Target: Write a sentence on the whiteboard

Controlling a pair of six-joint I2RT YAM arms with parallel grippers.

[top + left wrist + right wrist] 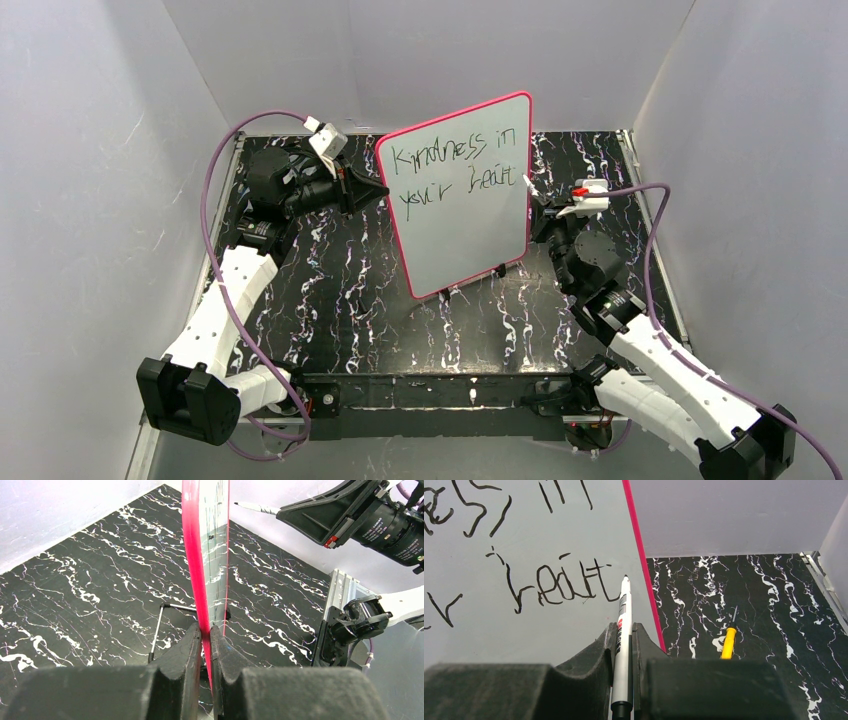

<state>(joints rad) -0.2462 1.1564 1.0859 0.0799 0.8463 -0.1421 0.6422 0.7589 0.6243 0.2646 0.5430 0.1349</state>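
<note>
The left end effector (368, 190) pinches the pink edge of the whiteboard (465, 240), which stands upright mid-table (340, 290) at its 3 o'clock. The sentence (455, 170) fills two lines. The right end effector (548, 205), nearer the last letter, grips a marker (624, 605) pointing toward 11 o'clock, tip just beside the final stroke.

- Top view: high, far, facing the front of the whiteboard (465, 200).
- Left wrist: close, edge-on to the whiteboard.
- Right wrist: close, facing its front.
- All share the whiteboard.
</note>
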